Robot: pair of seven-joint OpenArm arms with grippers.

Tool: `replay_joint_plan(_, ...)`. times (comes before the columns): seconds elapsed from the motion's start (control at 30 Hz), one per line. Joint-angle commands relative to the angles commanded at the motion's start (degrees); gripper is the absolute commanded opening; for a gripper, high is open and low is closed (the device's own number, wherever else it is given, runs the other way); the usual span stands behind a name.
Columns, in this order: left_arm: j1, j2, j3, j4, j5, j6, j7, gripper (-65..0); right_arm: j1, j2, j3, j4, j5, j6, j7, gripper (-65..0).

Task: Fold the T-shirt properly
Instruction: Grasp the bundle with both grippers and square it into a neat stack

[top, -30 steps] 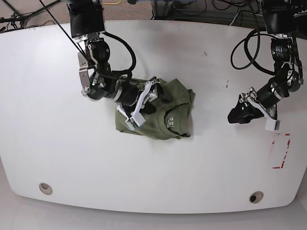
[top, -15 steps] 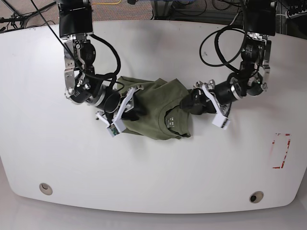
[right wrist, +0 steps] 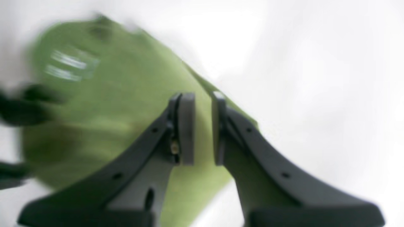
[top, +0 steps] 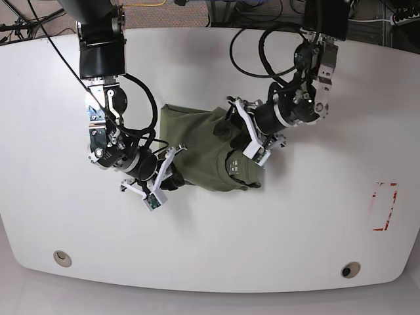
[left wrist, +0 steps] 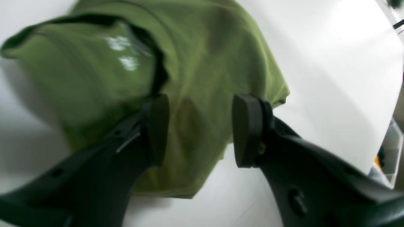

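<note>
The T-shirt point(top: 210, 147) is lying bunched between both claws. The left gripper point(left wrist: 199, 129) is hanging wide open over its edge, holding nothing; the right gripper point(right wrist: 202, 127), nearly closed, is gripping nothing I can see. A tidying step, I'd say: next, pinching an edge.

We take this for a robotics lab: a broad white rounded table point(top: 275, 230) with red tape marks point(top: 386, 207) on it, two black cabled robot arms point(top: 105, 98) mounted at its far edge, and loose cables point(top: 249, 13) tangled on the floor behind.
</note>
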Motion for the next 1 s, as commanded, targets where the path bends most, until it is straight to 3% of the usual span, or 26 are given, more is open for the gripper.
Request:
replay_joint_plan(0.1, 0.1, 0.8, -0.4, -0.5, 2.6, 0.0, -0.5, -35.7, 0.1, 0.0, 0.2, -2.5, -1.1, 1.32, 2.3, -56.1)
replay_joint_plan(0.4, -1.8, -0.8, -0.4, -9.5, 4.6, -0.3, -2.5, -35.7, -2.1, 2.2, 0.2, -9.7, -1.0, 1.85, 9.8, -56.1)
replay_joint_plan(0.77, -9.1, -4.7, 0.1, -23.0, 4.6, -0.4, -7.1, -35.7, -10.2, 2.8, 1.1, -5.4, -0.8, 1.85, 10.5, -56.3)
replay_joint_plan(1.0, -14.2, -5.6, -0.1, -27.6, 4.4, -0.4, -8.4, -35.7, -16.4, 1.2, 2.9, -0.2, -0.8, 1.49, 10.3, -56.3)
